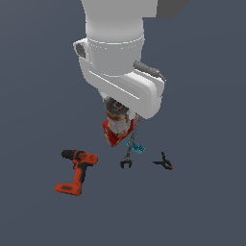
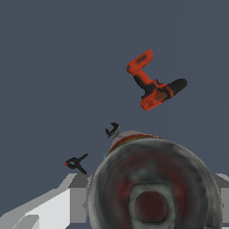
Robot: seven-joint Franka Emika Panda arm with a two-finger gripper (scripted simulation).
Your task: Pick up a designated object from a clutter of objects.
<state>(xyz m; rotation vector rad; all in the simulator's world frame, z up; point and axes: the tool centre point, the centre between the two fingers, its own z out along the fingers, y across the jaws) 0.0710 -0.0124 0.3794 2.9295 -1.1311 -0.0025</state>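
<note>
Exterior view: the white arm (image 1: pixel 120 57) fills the upper centre. The tin can (image 1: pixel 116 117) sits directly beneath the wrist, upright, silvery end up, label red and white. The gripper (image 1: pixel 117 111) is mostly hidden by the arm body; its fingertips cannot be made out here.

Wrist view: the can (image 2: pixel 154 188) fills the lower frame, its round grey end facing the camera, very close. A pale finger (image 2: pixel 67 201) lies against one side of it and grey structure shows on the other, so the gripper appears clamped on the can.

The cracker box (image 1: pixel 115 136) shows just below and behind the can; contact cannot be judged. The wrench (image 1: pixel 127 158) and teal piece (image 1: pixel 136 145) lie just beside the box. The drill (image 1: pixel 77 170) lies toward the exterior view's left, the black clamp (image 1: pixel 164 162) toward its right, both well apart from the can.
</note>
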